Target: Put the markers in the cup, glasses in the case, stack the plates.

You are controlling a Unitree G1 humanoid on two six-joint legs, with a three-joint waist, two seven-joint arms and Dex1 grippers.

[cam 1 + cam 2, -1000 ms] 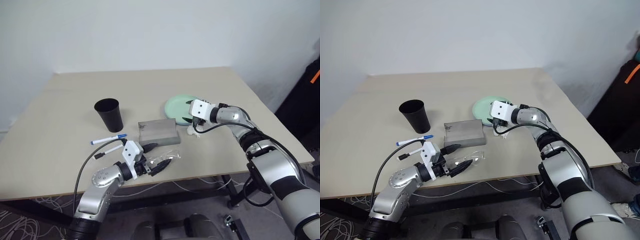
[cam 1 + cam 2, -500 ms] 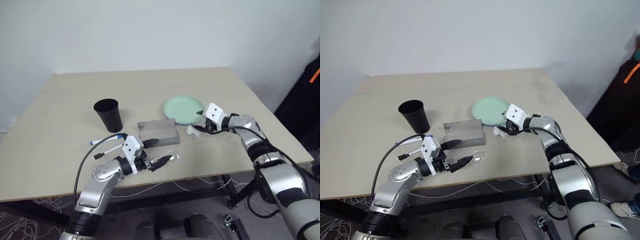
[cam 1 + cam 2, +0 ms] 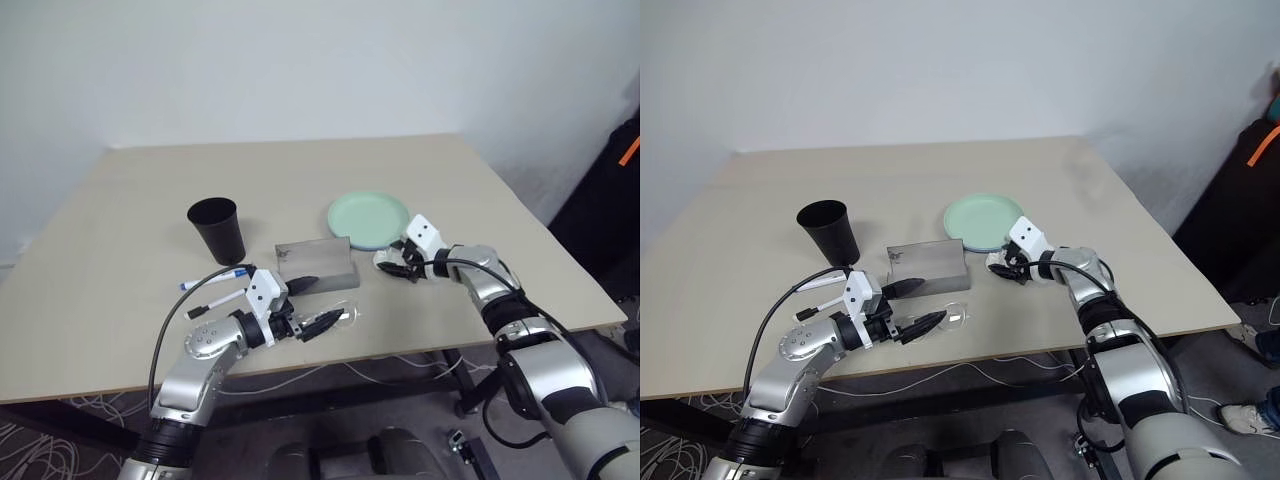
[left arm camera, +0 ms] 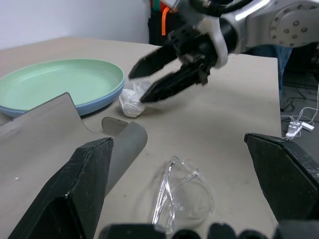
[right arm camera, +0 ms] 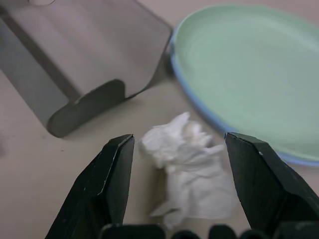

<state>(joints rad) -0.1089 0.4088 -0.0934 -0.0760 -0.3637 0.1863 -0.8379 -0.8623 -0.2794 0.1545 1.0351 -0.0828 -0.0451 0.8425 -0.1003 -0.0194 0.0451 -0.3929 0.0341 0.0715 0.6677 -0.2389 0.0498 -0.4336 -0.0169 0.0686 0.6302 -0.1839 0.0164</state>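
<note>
With the green plate (image 5: 249,69) already sitting on the blue one, the left gripper (image 3: 312,308), jaws wide, is lining up on the glasses (image 4: 182,194) beside the case (image 3: 317,263) for a pinch, while the right gripper (image 5: 179,149) is straddling, open, a paper wad (image 5: 192,169).

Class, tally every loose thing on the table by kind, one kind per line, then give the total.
Markers: 2
Cup: 1
Glasses: 1
Case: 1
Plates: 2, green stacked on blue
Paper wad: 1
Total: 8
</note>
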